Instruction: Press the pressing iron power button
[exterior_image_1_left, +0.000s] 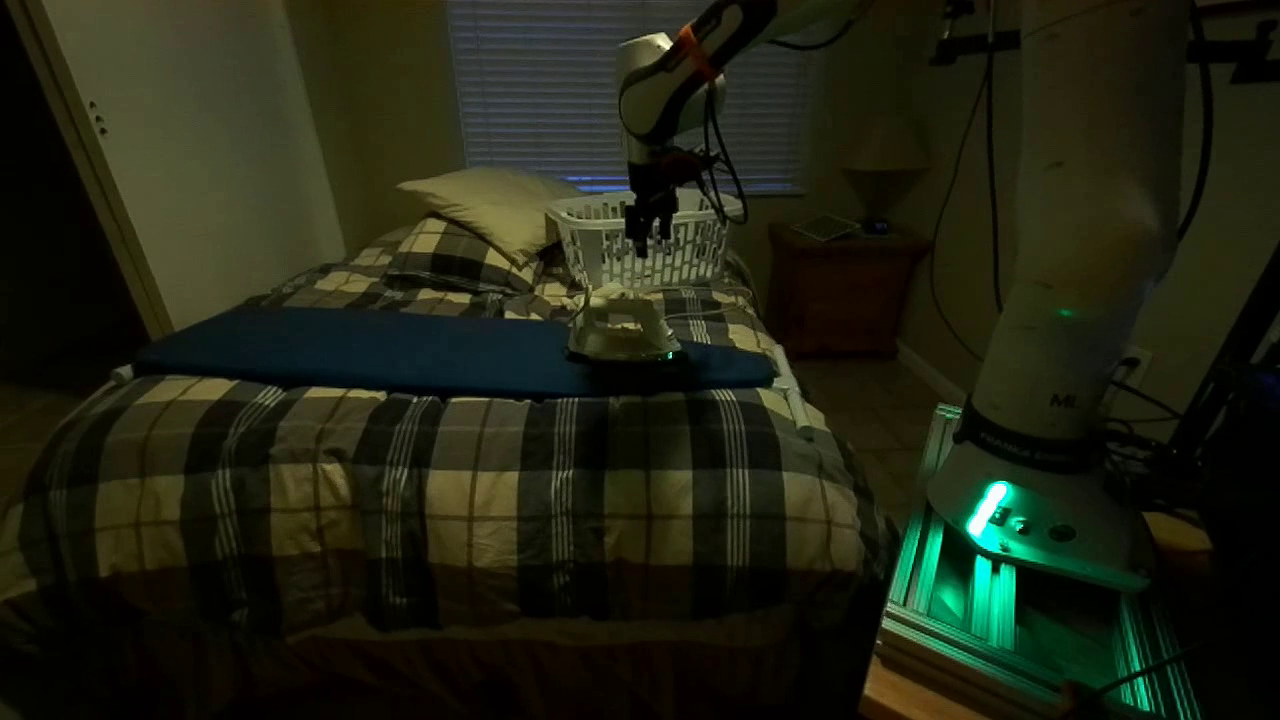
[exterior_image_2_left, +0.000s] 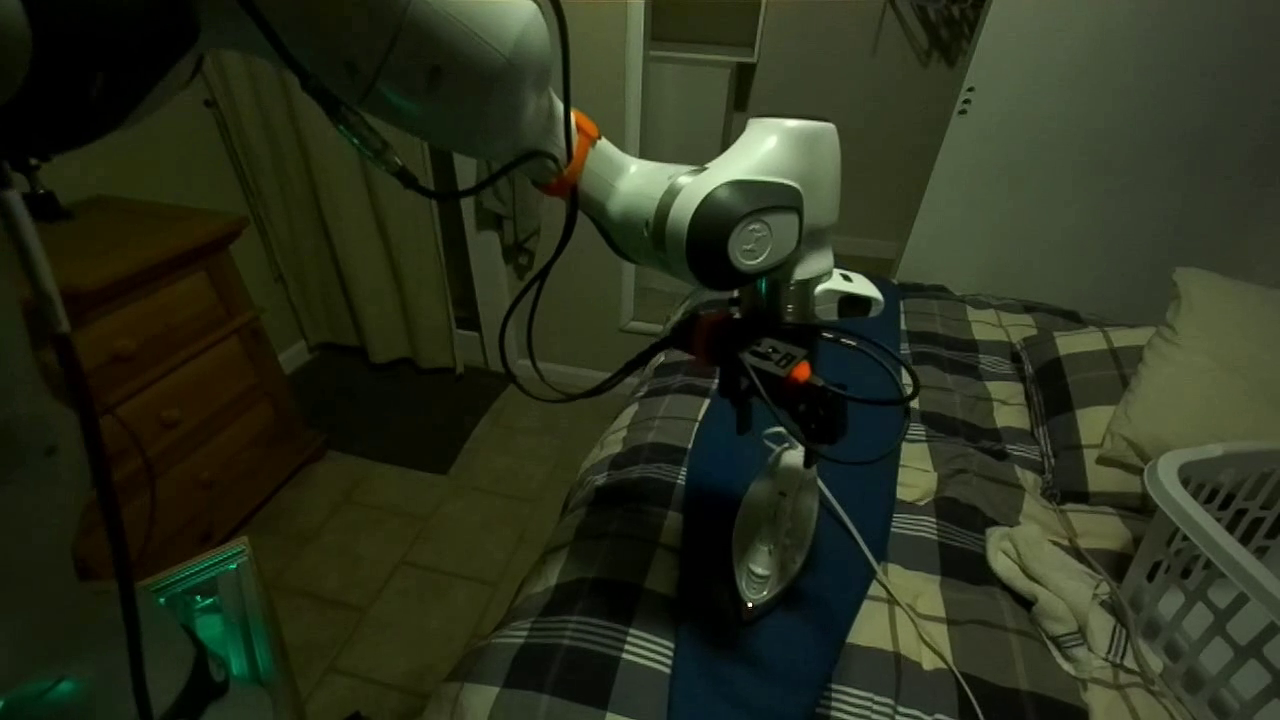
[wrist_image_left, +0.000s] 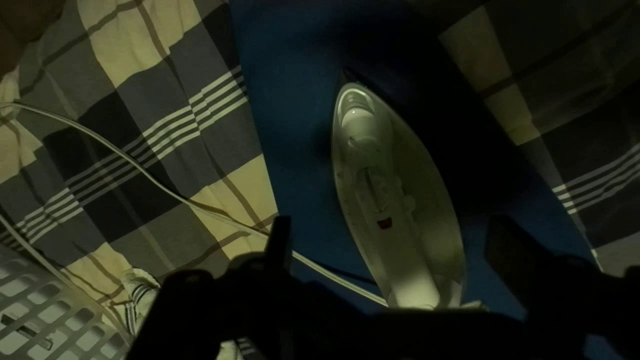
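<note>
The pressing iron (wrist_image_left: 435, 200), pale with a rounded, pointed body, rests flat on a blue ironing board (wrist_image_left: 300, 130). A small red patch (wrist_image_left: 384, 223) marks the top of its handle; which control is the power button I cannot tell. In both exterior views the iron (exterior_image_1_left: 610, 335) sits on the board, and my gripper (exterior_image_1_left: 653, 243) hangs above it, pointing down with a gap between. From the wrist view, the dark fingers of the gripper (wrist_image_left: 388, 220) stand wide apart on either side of the iron's rear part, holding nothing. The gripper's dark body hides the iron's back end.
A white cord (exterior_image_2_left: 870, 562) trails from the iron across the plaid bed (exterior_image_1_left: 480, 480). The pale mesh basket (exterior_image_2_left: 1190, 462) stands on the bed, with a white cloth (exterior_image_2_left: 1050, 590) beside it. Pillows (exterior_image_1_left: 490, 210) lie farther back. Loose cables (exterior_image_2_left: 540, 390) loop around the arm. The room is dim.
</note>
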